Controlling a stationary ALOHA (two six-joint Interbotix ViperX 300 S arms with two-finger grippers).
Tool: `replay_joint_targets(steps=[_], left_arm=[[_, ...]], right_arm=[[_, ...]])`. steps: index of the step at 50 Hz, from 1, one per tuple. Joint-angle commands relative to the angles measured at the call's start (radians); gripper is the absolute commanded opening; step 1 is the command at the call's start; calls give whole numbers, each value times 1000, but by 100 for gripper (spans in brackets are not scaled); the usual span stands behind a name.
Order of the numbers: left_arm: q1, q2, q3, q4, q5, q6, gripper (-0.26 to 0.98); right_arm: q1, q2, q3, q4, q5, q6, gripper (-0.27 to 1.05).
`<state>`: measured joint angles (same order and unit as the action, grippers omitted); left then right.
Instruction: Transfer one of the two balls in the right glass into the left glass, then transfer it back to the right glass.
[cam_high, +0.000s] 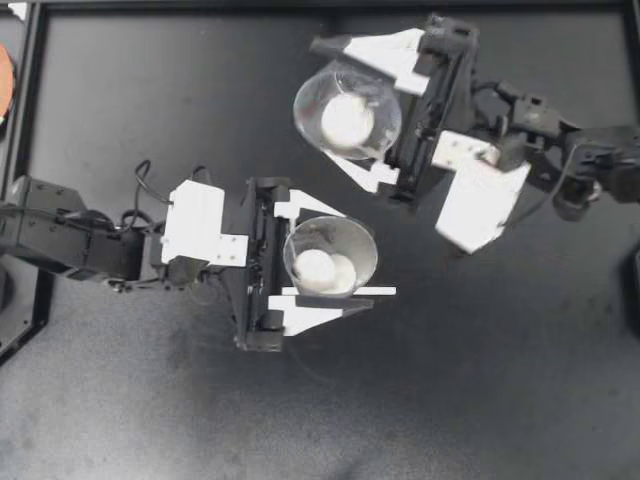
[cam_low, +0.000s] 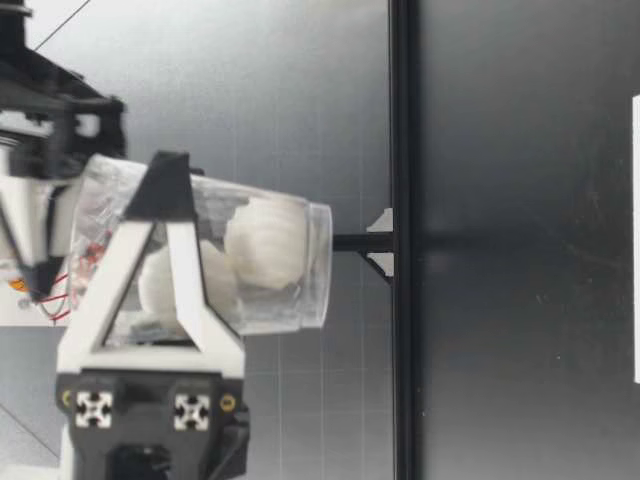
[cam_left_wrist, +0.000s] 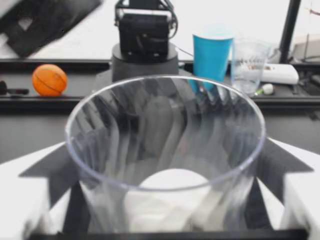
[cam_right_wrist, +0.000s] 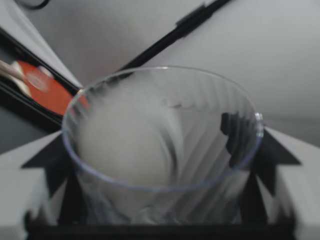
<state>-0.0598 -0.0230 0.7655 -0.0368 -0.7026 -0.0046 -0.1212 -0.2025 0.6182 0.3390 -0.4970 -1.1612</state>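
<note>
A clear ribbed plastic glass (cam_high: 340, 232) is clamped from both sides by the fingers of the left gripper (cam_high: 352, 254), and two white balls are seen lying at its bottom. A second clear glass (cam_high: 380, 95) is gripped the same way by the right gripper (cam_high: 332, 105), farther across the dark table (cam_high: 150, 100), and a third white ball (cam_high: 347, 118) is held inside it. The two glasses are set apart (an orange ball (cam_left_wrist: 49, 80) and a blue cup (cam_left_wrist: 212, 52) are seen beyond, in the left wrist view).
</note>
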Motion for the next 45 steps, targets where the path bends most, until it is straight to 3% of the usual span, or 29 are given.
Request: replay_joint_targets(steps=[1,17,25,35,45], left_arm=[[0,-38,5,2,-9,5,78],[0,-163,115,35,11,29,78],[15,-287,155,25,155,152,78],[92,-431,129,-8,324,371,78],[170,-505,94,-9,356,541,78]], right_arm=[[5,-48,2,9,17,63,71],[11,-196,149,48,57,236,71],[44,-267,227,46,91,463,71],[130,-256,275,23,75,752,71],[201,-201,287,-48,-57,996,71]])
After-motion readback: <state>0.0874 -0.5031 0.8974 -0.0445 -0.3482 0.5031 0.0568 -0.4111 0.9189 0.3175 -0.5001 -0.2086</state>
